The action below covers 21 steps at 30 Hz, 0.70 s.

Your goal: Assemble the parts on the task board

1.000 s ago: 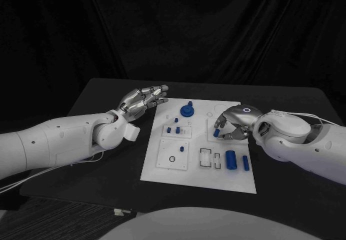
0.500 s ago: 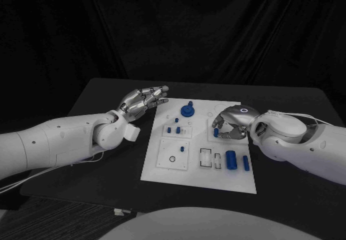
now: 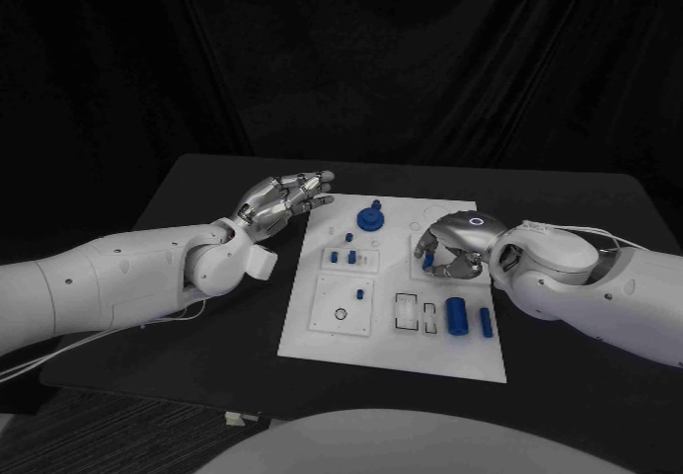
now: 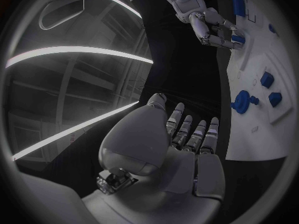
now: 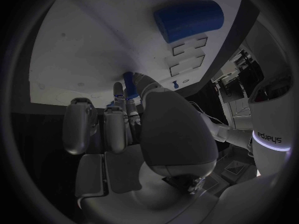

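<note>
The white task board (image 3: 392, 341) lies mid-table. My right hand (image 3: 458, 240) is curled low over the board's right half, and its fingers pinch a small blue peg (image 5: 129, 80) that touches the board (image 5: 87, 45). In the left wrist view the same hand (image 4: 214, 27) holds that peg (image 4: 237, 39) against the board. My left hand (image 3: 285, 198) hovers open beside the board's far left corner, fingers apart and empty. A blue knob (image 3: 370, 217) stands at the far edge. Small blue pegs (image 3: 341, 257) stand left of centre.
A large blue cylinder (image 3: 456, 316) and a slimmer blue pin (image 3: 486, 322) lie in the board's near right part, beside two empty rectangular slots (image 3: 416, 312). A round hole (image 3: 341, 314) sits near left. The cylinder (image 5: 189, 19) also appears beyond my right fingers. Black table (image 3: 213, 326) surrounds the board.
My right hand has shifted slightly left over the board and still leaves the small blue peg in sight between its fingertips. The left hand has not moved.
</note>
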### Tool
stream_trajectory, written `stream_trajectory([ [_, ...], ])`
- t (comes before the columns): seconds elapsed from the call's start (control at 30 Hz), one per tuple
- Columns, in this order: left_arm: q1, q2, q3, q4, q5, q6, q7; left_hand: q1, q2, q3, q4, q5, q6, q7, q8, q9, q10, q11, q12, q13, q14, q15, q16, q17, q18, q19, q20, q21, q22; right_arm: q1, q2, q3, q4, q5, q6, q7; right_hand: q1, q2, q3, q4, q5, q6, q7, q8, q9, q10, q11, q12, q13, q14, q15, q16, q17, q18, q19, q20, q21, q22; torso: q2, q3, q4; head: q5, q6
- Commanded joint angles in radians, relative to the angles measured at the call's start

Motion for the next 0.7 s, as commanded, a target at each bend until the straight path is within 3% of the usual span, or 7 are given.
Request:
stream_trajectory([
  [0.03,-0.002,0.002,0.001,0.001,0.006,0.015,0.037,0.009,-0.001,0.007,-0.001,0.004,0.009,0.028,0.005,0.002,0.005,0.004,0.007,0.001,-0.001,0.003,0.006,0.000,-0.009,-0.005,-0.001,-0.006,-0.001,-0.003,0.001,0.001,-0.001,0.005,0.011,0.021,0.003,-0.006,0.009,-0.002,0.000,0.008,-0.001,0.008,0.002,0.009,0.000,0.006,0.002,0.049,-0.010,0.006,0.001,-0.003,0.011,-0.007,-0.003,0.185,0.000,0.0001,0.0000,-0.001,0.000],
  [0.1,-0.002,0.003,0.001,0.001,0.006,0.015,0.037,0.009,-0.001,0.007,-0.001,0.004,0.009,0.028,0.005,0.002,0.005,0.004,0.007,0.001,-0.001,0.003,0.006,0.000,-0.009,-0.005,-0.001,-0.006,-0.001,-0.004,0.002,0.001,-0.001,0.007,0.007,0.025,0.006,-0.005,0.014,-0.004,0.002,0.015,-0.003,0.013,0.006,0.011,-0.001,0.008,0.004,0.049,-0.011,0.007,0.002,-0.003,0.011,-0.009,-0.003,0.185,0.000,-0.0001,0.0000,0.000,0.000],
  [0.27,-0.003,0.003,0.001,0.000,0.006,0.015,0.035,0.009,-0.001,0.007,-0.001,0.004,0.009,0.028,0.005,0.002,0.005,0.004,0.007,0.001,-0.001,0.003,0.006,0.000,-0.009,-0.005,-0.001,-0.006,-0.001,-0.006,0.000,0.001,-0.001,0.008,-0.011,0.034,0.035,0.011,0.039,-0.041,0.050,0.096,0.004,0.086,0.055,0.051,-0.016,0.038,0.023,0.049,-0.016,0.005,-0.001,-0.003,0.010,-0.014,-0.003,0.185,0.000,0.0000,-0.0002,0.002,0.000],
  [0.5,-0.003,0.003,0.001,0.000,0.006,0.014,0.033,0.010,-0.001,0.009,-0.001,0.005,0.012,0.029,0.006,0.002,0.006,0.005,0.008,0.001,-0.001,0.003,0.007,0.000,-0.009,-0.006,-0.001,-0.006,-0.002,-0.007,-0.004,0.001,0.001,0.008,-0.026,0.035,0.053,0.021,0.057,-0.079,0.094,0.103,0.012,0.129,0.098,0.063,-0.019,0.058,0.041,0.048,-0.013,0.004,-0.002,-0.003,0.009,-0.013,-0.003,0.185,0.000,0.0001,-0.0003,0.004,0.000],
  [0.7,-0.004,0.004,0.001,-0.001,0.006,0.016,0.029,0.010,-0.001,0.009,-0.001,0.005,0.012,0.029,0.006,0.002,0.006,0.005,0.008,0.001,-0.001,0.003,0.007,0.000,-0.009,-0.006,-0.001,-0.006,-0.002,-0.007,-0.008,0.001,0.007,0.008,-0.045,0.036,0.054,0.030,0.069,-0.108,0.089,0.119,0.016,0.166,0.135,0.088,-0.021,0.085,0.062,0.048,-0.007,0.004,-0.002,-0.003,0.009,-0.009,-0.001,0.185,0.000,0.0000,-0.0004,0.007,0.000],
])
